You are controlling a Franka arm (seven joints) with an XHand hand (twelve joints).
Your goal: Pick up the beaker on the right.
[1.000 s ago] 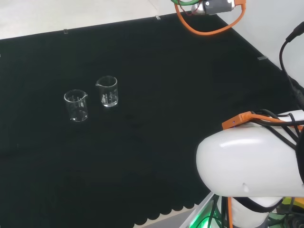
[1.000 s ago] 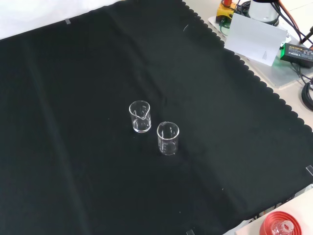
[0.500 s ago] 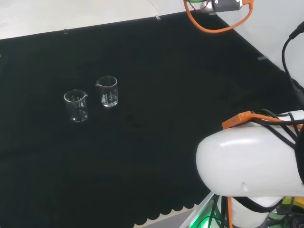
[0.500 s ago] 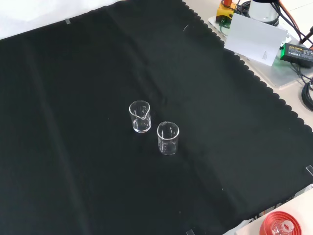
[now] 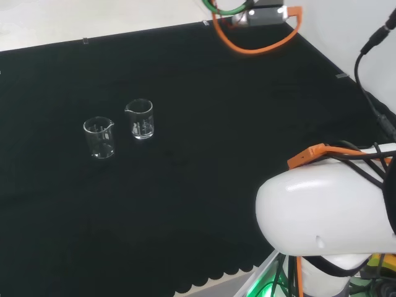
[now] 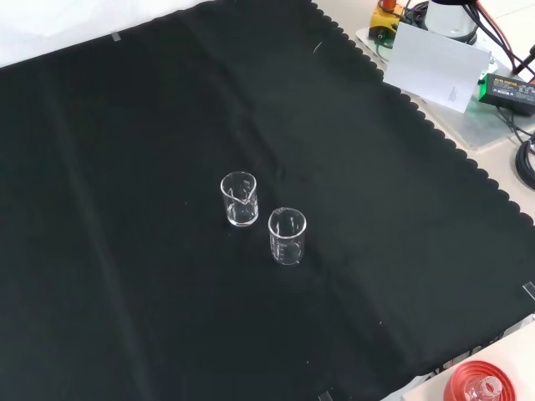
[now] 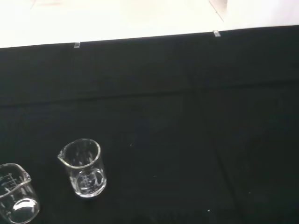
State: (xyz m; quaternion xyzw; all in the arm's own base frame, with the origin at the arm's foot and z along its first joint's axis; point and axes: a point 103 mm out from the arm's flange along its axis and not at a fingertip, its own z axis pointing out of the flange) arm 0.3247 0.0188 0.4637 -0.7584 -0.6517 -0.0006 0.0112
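Two small clear beakers stand upright side by side on the black cloth. In the head view one beaker is on the right and the other beaker is to its left. From the front, the first beaker stands higher and the second beaker lower right. The wrist view shows the spouted beaker and the second beaker partly cut off at the edge. The arm's wrist end with an orange cable loop hangs at the top of the head view, far from both beakers.
The arm's big white link stands at the head view's lower right. Beyond the cloth's scalloped edge lie a white card and a black power box. A red ribbed ring sits at the front view's bottom right.
The wrist end with the orange cable loop has swung left in the head view. Both beakers stand where they were.
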